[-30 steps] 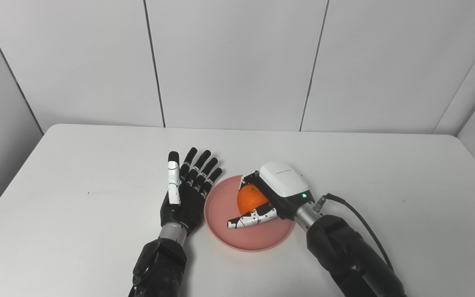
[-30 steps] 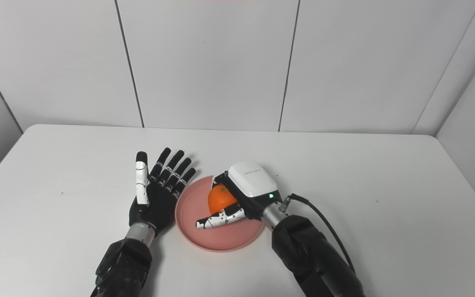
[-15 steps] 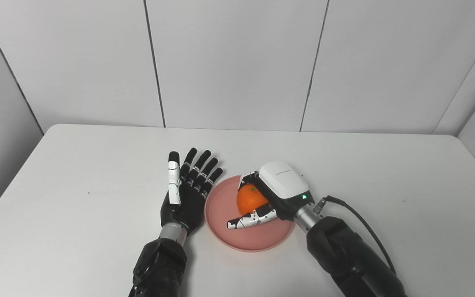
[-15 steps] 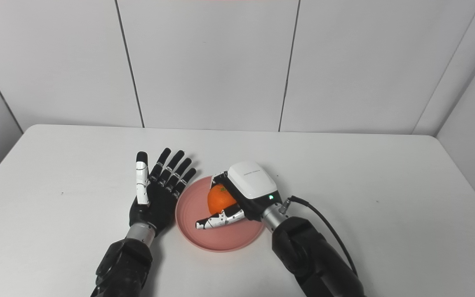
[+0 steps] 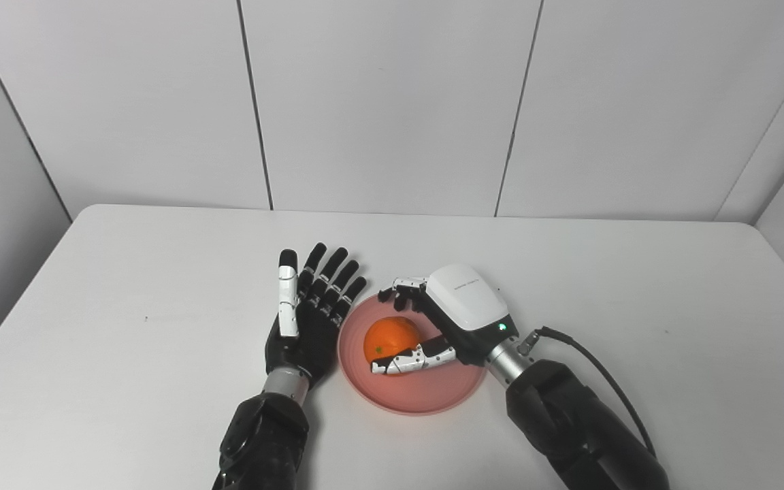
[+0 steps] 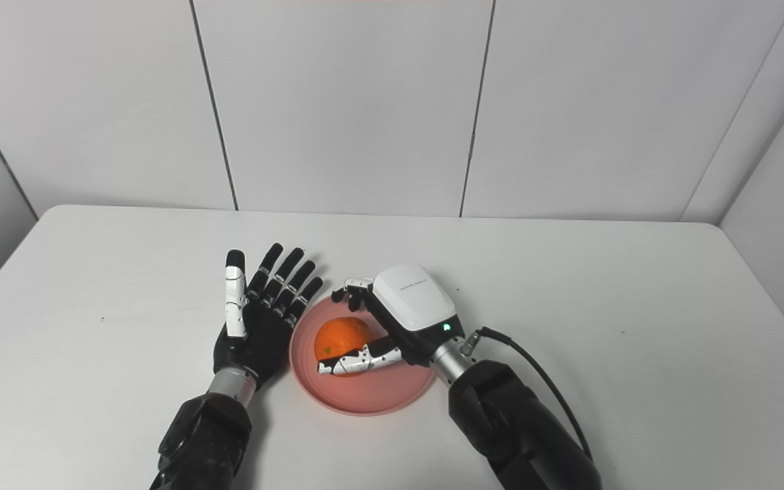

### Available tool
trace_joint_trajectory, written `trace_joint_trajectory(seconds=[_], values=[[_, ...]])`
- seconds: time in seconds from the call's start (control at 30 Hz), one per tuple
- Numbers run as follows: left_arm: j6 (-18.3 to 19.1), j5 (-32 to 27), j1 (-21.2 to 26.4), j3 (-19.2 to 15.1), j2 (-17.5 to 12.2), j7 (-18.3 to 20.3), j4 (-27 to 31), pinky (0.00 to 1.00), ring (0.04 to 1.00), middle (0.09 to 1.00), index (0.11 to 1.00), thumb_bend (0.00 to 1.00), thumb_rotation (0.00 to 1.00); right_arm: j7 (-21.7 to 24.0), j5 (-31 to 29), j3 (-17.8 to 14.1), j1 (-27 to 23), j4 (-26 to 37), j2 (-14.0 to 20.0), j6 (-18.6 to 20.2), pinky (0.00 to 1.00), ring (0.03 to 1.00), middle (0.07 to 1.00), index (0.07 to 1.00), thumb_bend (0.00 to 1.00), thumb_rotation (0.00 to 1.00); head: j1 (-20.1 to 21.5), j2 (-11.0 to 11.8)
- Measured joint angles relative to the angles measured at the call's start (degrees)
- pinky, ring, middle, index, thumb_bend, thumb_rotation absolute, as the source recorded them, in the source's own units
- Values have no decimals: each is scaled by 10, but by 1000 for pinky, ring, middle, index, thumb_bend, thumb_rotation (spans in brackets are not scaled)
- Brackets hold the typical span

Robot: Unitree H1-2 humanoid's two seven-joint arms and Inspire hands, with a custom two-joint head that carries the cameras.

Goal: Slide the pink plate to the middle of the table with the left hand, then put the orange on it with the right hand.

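The scene is seen from two cameras set side by side up high, looking down and forward over the white worktop (image 5: 160, 286) toward the grey wall (image 6: 337, 102). The same worktop is shown in both, only shifted a little sideways.

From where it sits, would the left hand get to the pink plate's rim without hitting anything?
Probably yes. The left hand lies open right beside the pink plate, its near rim unobstructed. The orange and the right hand sit further in, over the plate's middle and far side.
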State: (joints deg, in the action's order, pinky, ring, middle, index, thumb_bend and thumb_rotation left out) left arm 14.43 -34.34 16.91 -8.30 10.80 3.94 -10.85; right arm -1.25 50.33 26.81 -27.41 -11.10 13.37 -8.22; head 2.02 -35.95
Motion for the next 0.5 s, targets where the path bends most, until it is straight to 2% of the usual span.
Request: trace_joint_trajectory(seconds=[0.33,0.5], values=[[0,0,0,-2,0,0,0,866,878,871,925,770,703,0,-2,-4,0,1,0,-13,496,547,603,662,907,862,3,0],[0,0,0,-2,0,0,0,868,876,872,932,766,696,-15,-22,-25,5,7,-4,-16,462,530,604,659,870,877,4,-1]])
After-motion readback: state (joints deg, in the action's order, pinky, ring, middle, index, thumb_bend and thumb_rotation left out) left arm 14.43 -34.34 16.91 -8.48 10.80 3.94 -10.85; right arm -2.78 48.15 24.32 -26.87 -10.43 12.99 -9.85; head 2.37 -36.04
